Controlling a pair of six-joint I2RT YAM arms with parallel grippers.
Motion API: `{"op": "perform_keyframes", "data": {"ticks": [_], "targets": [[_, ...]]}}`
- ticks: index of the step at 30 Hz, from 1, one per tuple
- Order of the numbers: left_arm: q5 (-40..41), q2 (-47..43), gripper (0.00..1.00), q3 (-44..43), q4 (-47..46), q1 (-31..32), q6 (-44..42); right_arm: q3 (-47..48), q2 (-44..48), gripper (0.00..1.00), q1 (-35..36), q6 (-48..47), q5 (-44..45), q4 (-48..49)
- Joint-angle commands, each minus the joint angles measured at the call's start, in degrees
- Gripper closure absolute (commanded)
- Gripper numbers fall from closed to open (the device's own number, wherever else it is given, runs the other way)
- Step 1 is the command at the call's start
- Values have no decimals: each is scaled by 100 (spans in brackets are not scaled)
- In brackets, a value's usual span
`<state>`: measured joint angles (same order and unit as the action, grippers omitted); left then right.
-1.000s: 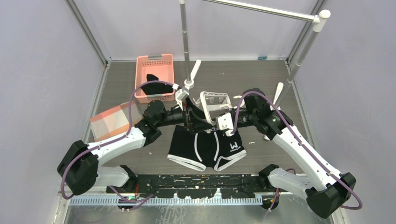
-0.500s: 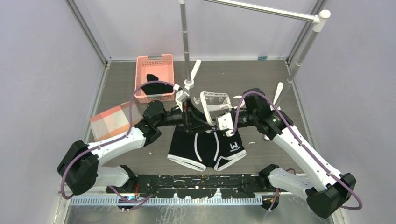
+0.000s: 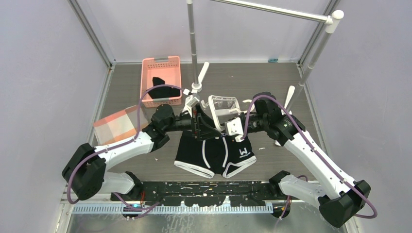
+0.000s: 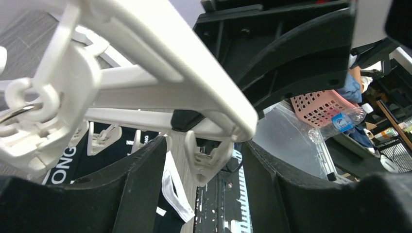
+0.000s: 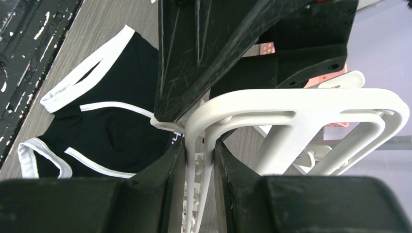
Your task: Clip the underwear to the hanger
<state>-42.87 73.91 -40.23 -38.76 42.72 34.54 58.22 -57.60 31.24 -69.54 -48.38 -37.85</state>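
The underwear (image 3: 214,154), black briefs with white piping and a W logo, lies flat on the table below both grippers. Just above its waistband the white hanger (image 3: 224,104) is held up. My right gripper (image 3: 229,127) is shut on the hanger's frame bar (image 5: 301,104); both fingers (image 5: 167,160) press the bar's edge. My left gripper (image 4: 201,160) stands open around one hanging clip (image 4: 206,153) at the hanger's corner, with a gap on its left side. The lettered waistband (image 4: 65,155) shows under the clips. The briefs (image 5: 107,131) hang from no clip that I can see.
A pink basket (image 3: 161,80) holding a black garment (image 3: 163,90) stands at the back left. The grey metal rail stand (image 3: 193,43) rises behind the hanger. A pink-and-white folded item (image 3: 116,124) lies at the left. The black mounting rail (image 3: 209,189) runs along the near edge.
The left gripper's jaws have narrowed around the clip, and the left arm has edged slightly to the right. The right gripper and the underwear have stayed put.
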Motion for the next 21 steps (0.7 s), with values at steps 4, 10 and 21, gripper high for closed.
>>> {"op": "perform_keyframes", "data": {"ticks": [4,10,21], "targets": [[-104,71,43,-108,-145,-28,-193,300,210,100,-8,-245,-233,554],[-114,49,56,-122,-159,-40,-202,304,214,99,-4,-244,-221,528],[-128,-53,53,-157,-159,-162,-142,295,228,99,-7,-236,-231,506]]}}
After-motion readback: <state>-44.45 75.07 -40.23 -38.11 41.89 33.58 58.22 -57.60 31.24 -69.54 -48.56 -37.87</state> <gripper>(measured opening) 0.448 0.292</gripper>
